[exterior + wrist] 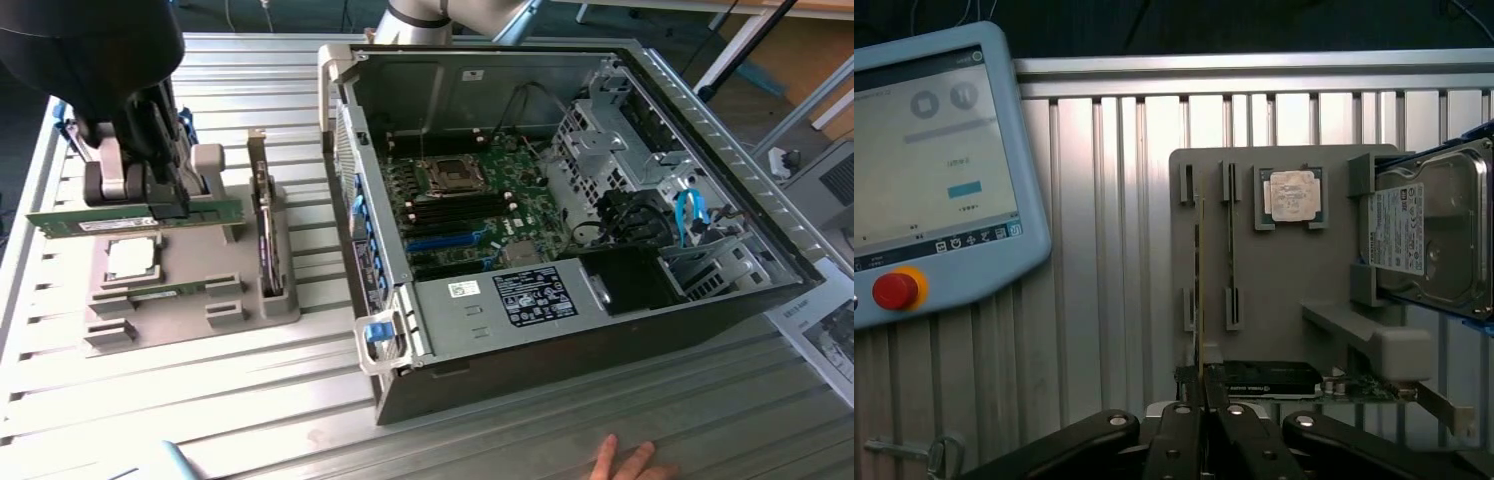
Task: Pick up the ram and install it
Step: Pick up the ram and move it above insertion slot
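Note:
My gripper [138, 208] is shut on the ram [60, 222], a long thin green stick held level above the grey holder [254, 310] at the exterior view's left. In the wrist view the ram [1201, 290] shows edge-on, running out from between the closed fingers of the gripper [1201, 408], just beside its slot in the holder [1294, 280]. A second green stick [1231, 250] stands in the neighbouring slot. The open computer case [694, 110] lies to the exterior view's right, and its motherboard memory slots [461, 210] are in sight.
On the holder are a silver-topped processor [130, 258], an upright expansion card [267, 235] and a hard drive [1429, 240]. A teach pendant [934, 170] lies on the slatted table [200, 400]. A person's hand [627, 462] rests at the table's near edge.

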`<state>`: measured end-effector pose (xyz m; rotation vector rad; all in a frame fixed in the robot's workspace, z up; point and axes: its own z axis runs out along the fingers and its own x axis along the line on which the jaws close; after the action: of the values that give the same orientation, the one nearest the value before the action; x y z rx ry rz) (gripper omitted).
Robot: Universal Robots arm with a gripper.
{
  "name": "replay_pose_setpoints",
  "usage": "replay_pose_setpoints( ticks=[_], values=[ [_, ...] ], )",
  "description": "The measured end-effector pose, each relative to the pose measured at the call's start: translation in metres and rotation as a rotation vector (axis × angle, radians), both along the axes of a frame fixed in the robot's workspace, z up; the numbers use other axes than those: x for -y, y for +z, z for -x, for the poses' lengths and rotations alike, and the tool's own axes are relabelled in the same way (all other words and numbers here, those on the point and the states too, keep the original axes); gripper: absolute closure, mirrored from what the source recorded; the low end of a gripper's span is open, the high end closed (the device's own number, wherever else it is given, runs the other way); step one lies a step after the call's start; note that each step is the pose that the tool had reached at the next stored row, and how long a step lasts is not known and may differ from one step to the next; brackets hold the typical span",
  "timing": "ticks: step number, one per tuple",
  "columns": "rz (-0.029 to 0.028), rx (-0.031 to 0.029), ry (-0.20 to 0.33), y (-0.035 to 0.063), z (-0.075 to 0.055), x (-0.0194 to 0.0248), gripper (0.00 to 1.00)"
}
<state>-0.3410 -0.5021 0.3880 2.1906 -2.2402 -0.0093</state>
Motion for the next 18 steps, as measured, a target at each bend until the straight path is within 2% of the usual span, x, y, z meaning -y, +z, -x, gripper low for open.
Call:
replay_pose_setpoints(
  ticks=[18],
  values=[
    [-0.0001, -0.0003, 0.000, -0.0001, -0.026, 0.0045, 0.88]
  ],
)
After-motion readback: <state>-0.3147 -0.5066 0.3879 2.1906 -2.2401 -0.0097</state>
